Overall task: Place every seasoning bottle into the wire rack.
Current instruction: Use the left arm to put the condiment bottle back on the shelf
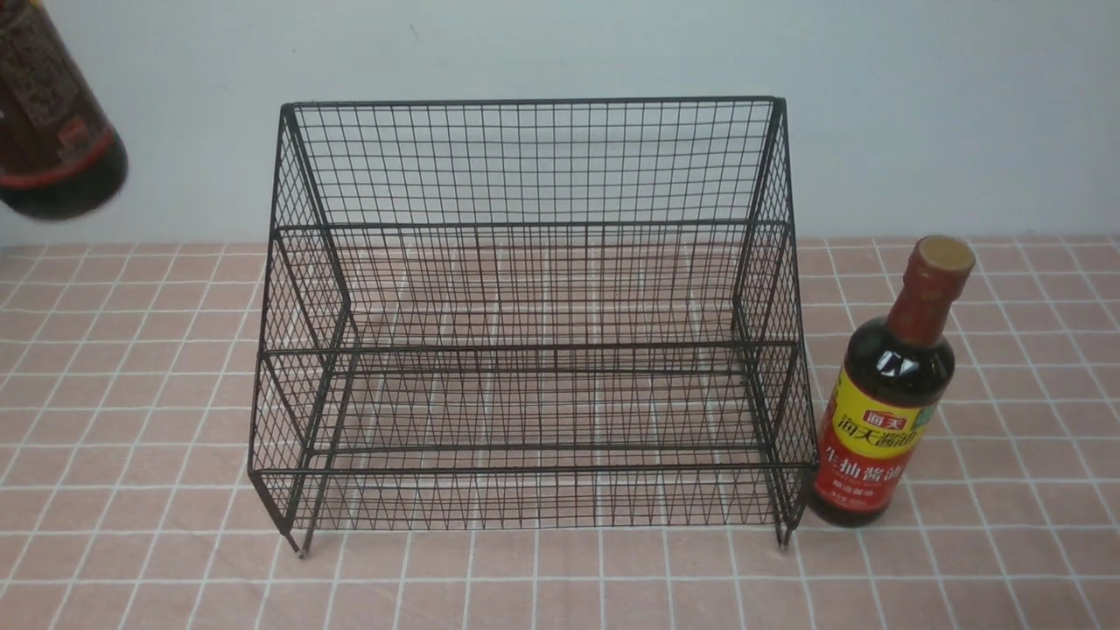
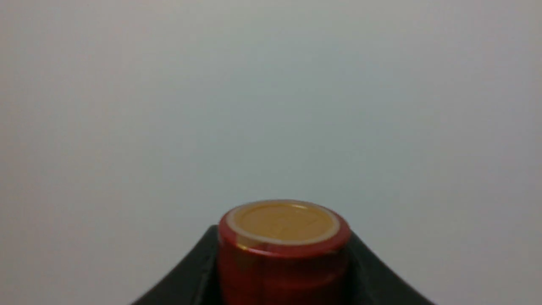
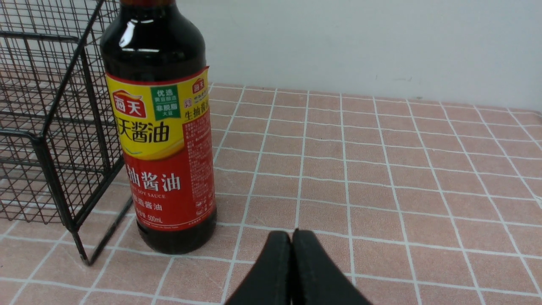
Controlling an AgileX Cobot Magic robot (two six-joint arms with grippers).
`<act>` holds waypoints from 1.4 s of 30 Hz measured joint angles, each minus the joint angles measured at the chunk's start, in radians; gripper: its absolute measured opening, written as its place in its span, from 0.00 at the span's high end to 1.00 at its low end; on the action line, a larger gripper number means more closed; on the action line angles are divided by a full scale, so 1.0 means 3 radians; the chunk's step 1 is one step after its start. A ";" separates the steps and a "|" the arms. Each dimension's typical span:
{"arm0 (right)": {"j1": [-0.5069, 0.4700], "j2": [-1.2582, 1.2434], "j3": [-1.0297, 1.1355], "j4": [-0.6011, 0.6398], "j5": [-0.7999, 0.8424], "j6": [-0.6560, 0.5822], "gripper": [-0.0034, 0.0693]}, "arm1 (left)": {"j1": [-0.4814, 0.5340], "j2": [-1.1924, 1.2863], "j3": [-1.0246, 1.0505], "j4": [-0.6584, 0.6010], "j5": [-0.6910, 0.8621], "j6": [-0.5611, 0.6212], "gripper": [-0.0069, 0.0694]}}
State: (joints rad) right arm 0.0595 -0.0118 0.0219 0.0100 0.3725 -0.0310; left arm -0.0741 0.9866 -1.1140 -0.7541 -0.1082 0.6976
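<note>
The black wire rack (image 1: 534, 324) stands mid-table with both tiers bare. One seasoning bottle, the browner-labelled one (image 1: 52, 114), hangs in the air at the top left, tilted, well above the table and left of the rack. My left gripper (image 2: 283, 254) is shut on its red neck just under the tan-topped cap (image 2: 283, 222); the gripper itself is out of the front view. The other seasoning bottle (image 1: 888, 394) stands upright on the table against the rack's right side. My right gripper (image 3: 291, 241) is shut and empty, above table height, some way off from that bottle (image 3: 163, 140) and out of the front view.
A pink tiled cloth (image 1: 560, 577) covers the table. A plain pale wall (image 1: 919, 105) rises behind the rack. The rack's right corner leg (image 3: 80, 250) stands close to the standing bottle.
</note>
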 joint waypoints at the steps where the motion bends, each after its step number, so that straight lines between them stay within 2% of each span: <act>1: 0.0000 0.0000 0.0000 0.0000 0.0000 0.0000 0.97 | 0.0000 -0.0004 -0.0013 0.0015 0.0139 -0.0160 0.56; 6: 0.0000 0.0000 0.0000 0.0000 0.0000 0.0000 0.97 | 0.0000 0.0117 -0.0012 0.0090 0.0663 -0.0762 0.56; 11: 0.0000 0.0000 0.0000 0.0000 0.0000 0.0000 0.97 | 0.0000 0.0370 -0.0008 0.0113 0.0792 -0.0994 0.56; 26: 0.0000 0.0000 0.0000 0.0000 0.0000 0.0000 0.97 | -0.0043 0.0885 -0.0009 -0.0013 0.0993 -0.0973 0.56; 36: 0.0000 0.0000 0.0000 0.0000 0.0000 0.0000 0.97 | -0.0549 0.1160 -0.0003 -0.0056 0.0857 -0.0305 0.56; 42: 0.0000 0.0000 0.0000 0.0000 0.0000 0.0000 0.97 | -0.0588 0.1283 -0.0003 -0.0059 0.0925 -0.0192 0.56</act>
State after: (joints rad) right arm 0.0595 -0.0118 0.0219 0.0100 0.3725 -0.0310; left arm -0.2506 1.3714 -1.1148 -0.7718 0.1693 0.6399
